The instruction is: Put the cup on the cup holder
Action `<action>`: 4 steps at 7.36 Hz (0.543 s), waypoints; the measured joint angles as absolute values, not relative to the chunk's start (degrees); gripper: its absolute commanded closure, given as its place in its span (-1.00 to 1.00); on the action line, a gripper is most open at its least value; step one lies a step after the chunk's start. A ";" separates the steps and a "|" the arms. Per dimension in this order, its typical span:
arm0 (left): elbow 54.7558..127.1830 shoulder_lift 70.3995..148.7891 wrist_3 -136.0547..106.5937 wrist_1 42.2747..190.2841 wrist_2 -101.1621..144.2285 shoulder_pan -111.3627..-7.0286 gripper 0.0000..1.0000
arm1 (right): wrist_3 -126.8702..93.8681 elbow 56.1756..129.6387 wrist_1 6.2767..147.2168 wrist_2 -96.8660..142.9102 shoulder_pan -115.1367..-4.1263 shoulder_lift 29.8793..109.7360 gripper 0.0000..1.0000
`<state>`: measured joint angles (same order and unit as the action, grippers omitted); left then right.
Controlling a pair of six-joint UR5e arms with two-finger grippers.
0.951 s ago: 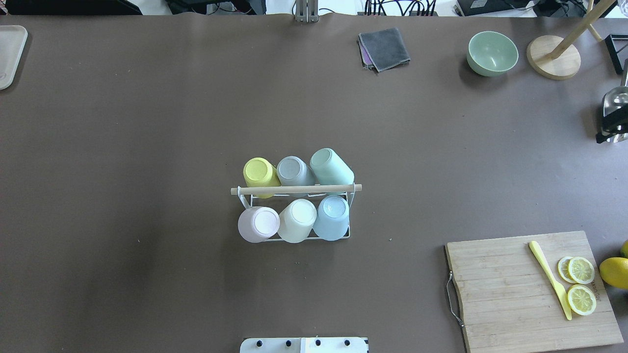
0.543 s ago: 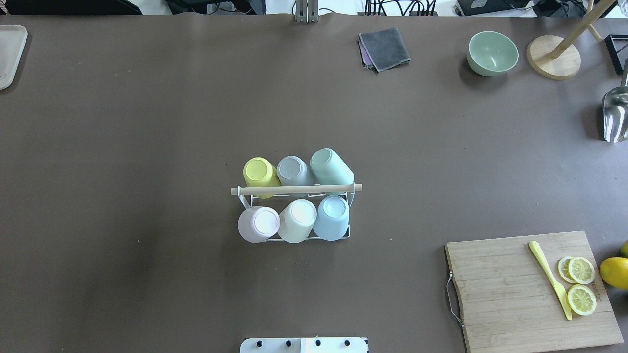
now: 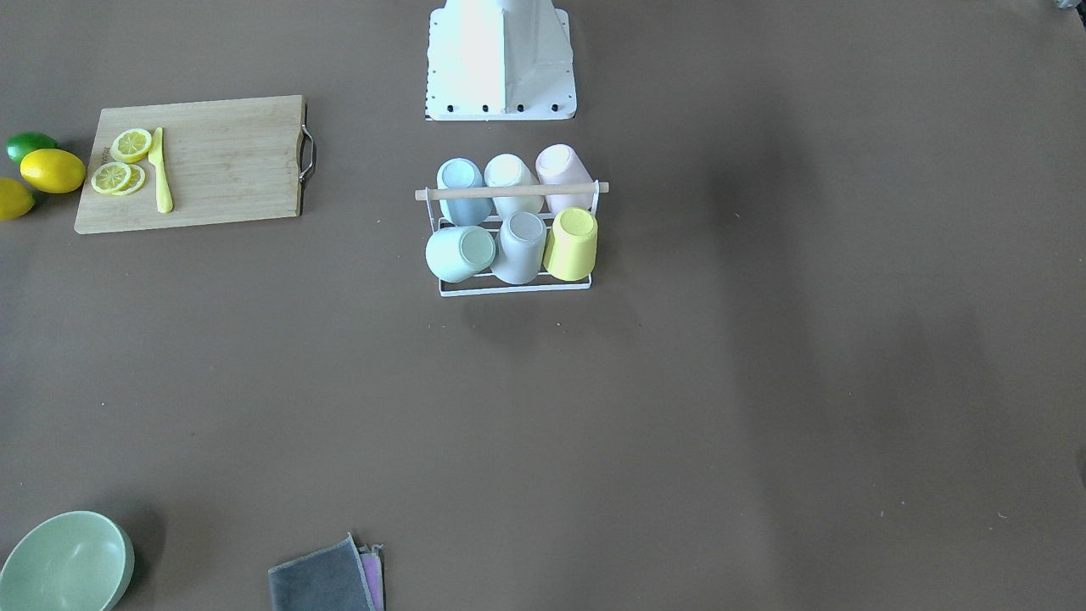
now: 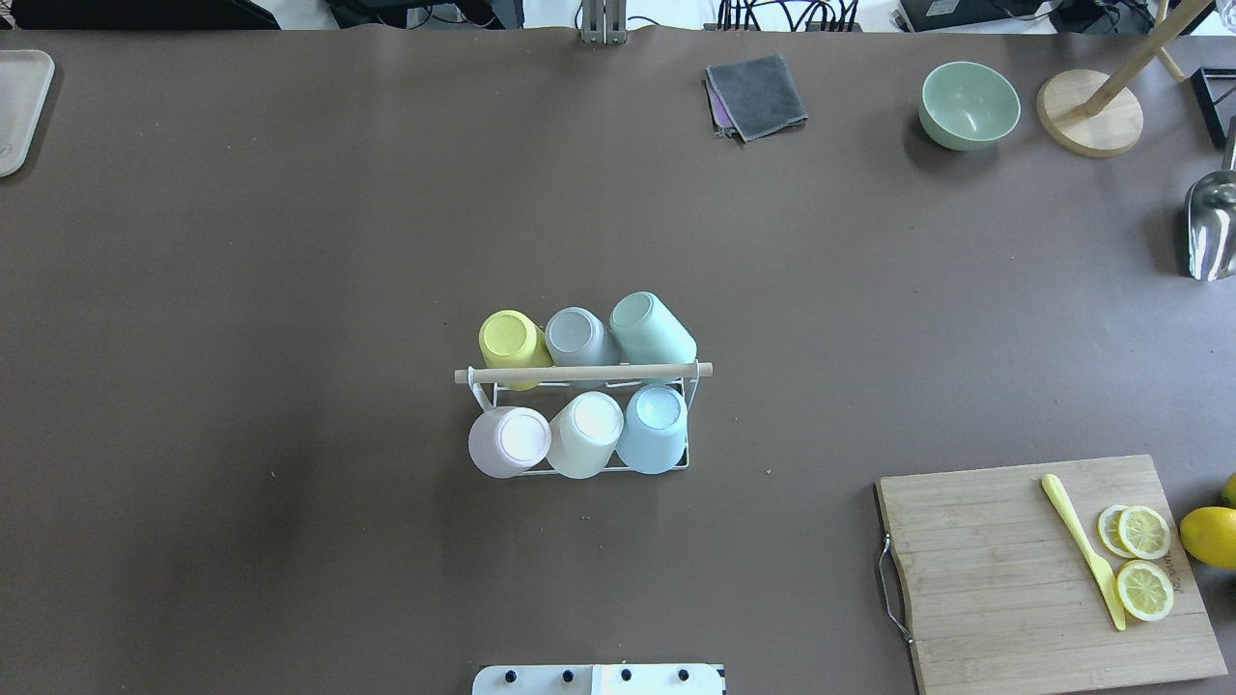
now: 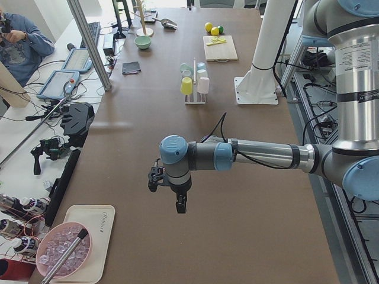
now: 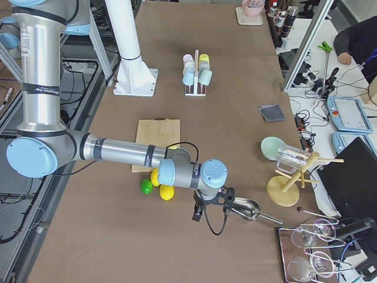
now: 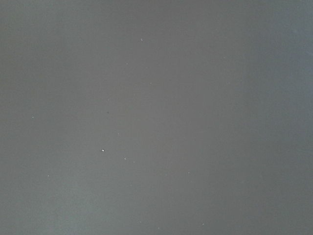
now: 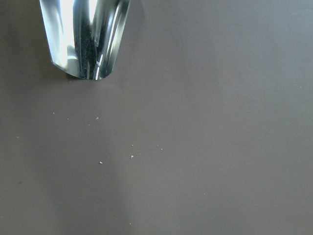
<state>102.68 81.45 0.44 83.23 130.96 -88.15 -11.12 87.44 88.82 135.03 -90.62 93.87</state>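
Note:
The cup holder (image 4: pixel 579 372), a white wire rack with a wooden dowel on top, stands mid-table. It also shows in the front view (image 3: pixel 509 192). Several cups sit upside down on its prongs. Among them are a yellow cup (image 4: pixel 512 340), a mint cup (image 4: pixel 649 326) and a blue cup (image 4: pixel 655 428). My left gripper (image 5: pixel 179 204) shows only in the exterior left view, far from the rack near the table's left end. My right gripper (image 6: pixel 198 213) shows clearly only in the exterior right view, beside a metal scoop (image 6: pixel 244 209). I cannot tell whether either is open or shut.
A cutting board (image 4: pixel 995 569) with lemon slices and a yellow knife lies front right, with lemons (image 4: pixel 1209 536) beside it. A green bowl (image 4: pixel 969 104), a grey cloth (image 4: pixel 758 95), a wooden stand (image 4: pixel 1089 114) and the scoop (image 4: pixel 1212 227) lie at the back right. A tray (image 4: pixel 19 106) sits far left.
The right gripper, seen over the metal scoop at the overhead view's right edge a second ago, has left that view. The rack and cups have not moved.

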 measured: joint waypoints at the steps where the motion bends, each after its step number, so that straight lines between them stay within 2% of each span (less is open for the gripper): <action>1: 102.67 81.45 0.44 83.23 130.96 -88.15 -0.97 | -11.09 88.48 88.94 135.14 -92.15 94.22 -1.00; 4: 102.66 81.46 0.44 83.31 131.03 -88.15 -0.97 | -11.55 94.31 93.85 134.51 -93.07 94.12 -1.00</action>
